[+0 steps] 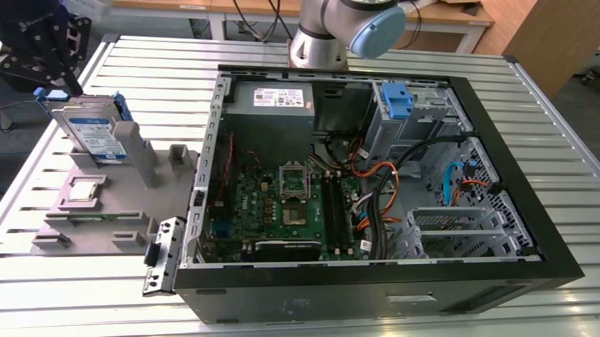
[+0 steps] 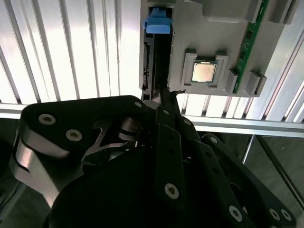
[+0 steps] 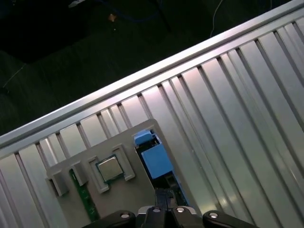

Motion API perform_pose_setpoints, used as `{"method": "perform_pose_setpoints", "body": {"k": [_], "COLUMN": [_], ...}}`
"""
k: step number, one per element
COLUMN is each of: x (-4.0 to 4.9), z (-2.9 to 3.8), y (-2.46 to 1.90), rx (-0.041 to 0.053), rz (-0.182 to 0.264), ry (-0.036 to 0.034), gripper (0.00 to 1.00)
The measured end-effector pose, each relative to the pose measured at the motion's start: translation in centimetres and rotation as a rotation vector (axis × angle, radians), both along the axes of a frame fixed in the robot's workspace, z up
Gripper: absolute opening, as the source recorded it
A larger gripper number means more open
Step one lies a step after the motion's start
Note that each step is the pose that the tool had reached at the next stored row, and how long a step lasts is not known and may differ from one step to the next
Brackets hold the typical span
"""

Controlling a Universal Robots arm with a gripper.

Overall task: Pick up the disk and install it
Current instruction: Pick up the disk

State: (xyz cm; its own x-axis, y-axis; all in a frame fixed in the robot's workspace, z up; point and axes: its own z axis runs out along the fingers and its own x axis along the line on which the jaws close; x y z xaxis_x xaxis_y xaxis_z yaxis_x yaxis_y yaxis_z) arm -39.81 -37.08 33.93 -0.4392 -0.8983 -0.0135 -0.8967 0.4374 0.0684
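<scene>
- Standing on edge in a slot of a grey plastic holder block (image 1: 126,207), the flat rectangular silver-grey disk with its white-and-blue label and bright blue plastic carrier (image 1: 97,135) is seen at the exterior view's left, on the ribbed metal worktop (image 1: 150,63).
- The black pincer (image 1: 52,78) is positioned directly over the disk's top edge, at the carrier's blue end.
- In the second wrist view the pincer (image 2: 166,95) is lined up along the thin edge of the disk (image 2: 153,57), and the carrier's blue end tab (image 2: 156,23) is seen at the far end.
- The pincer is closed; whether it is holding the disk cannot be told.
- A square metal-capped processor chip (image 2: 205,71) and a green circuit strip (image 2: 251,42) are seated in the same holder block, beside the disk.
- An open black computer case (image 1: 375,302) is laid on the worktop, well apart from the disk, and an upright blue plastic bracket (image 1: 395,98) is fixed to its metal drive bay.
</scene>
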Motion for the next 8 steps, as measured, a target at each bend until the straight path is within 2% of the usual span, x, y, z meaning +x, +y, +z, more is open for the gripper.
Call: {"method": "perform_pose_setpoints", "body": {"k": [8], "x": [0.0], "z": [-0.05], "y": [0.0], "rx": [0.012], "rz": [0.101], "ry": [-0.0004], "gripper": [0.11]}}
